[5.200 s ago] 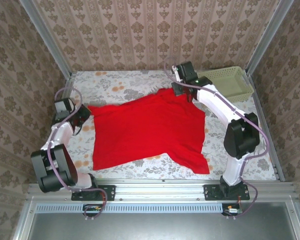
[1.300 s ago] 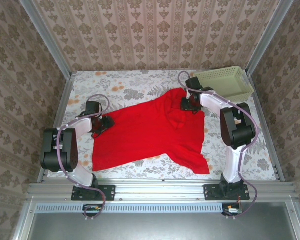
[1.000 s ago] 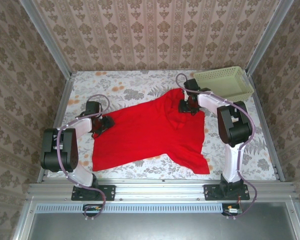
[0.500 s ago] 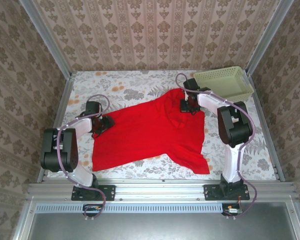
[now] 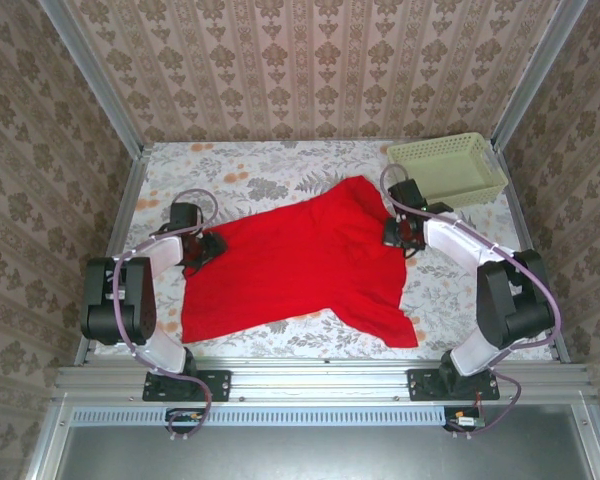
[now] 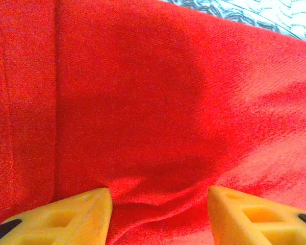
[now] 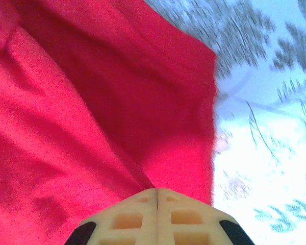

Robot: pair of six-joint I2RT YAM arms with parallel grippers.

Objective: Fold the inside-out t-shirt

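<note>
The inside-out t-shirt (image 5: pixel 300 260) lies spread in bright red across the middle of the table. My left gripper (image 5: pixel 205 247) rests on its left edge. In the left wrist view that gripper (image 6: pixel 159 196) stands open, its yellow fingertips (image 6: pixel 84 212) pressed down on the cloth (image 6: pixel 143 102) with a low wrinkle between them. My right gripper (image 5: pixel 398 233) sits at the shirt's right edge. In the right wrist view its jaws (image 7: pixel 158 191) are shut, and a crease of the red cloth (image 7: pixel 92 102) runs into the tips.
A pale green basket (image 5: pixel 447 170) stands at the back right corner. The floral tablecloth (image 5: pixel 260 170) shows bare behind the shirt and to its right (image 7: pixel 265 153). Metal frame rails and patterned walls bound the table.
My right gripper has shut and moved right and nearer, drawing the shirt's upper right part with it; the fold there has flattened out. The left gripper has moved right and down, and opened.
</note>
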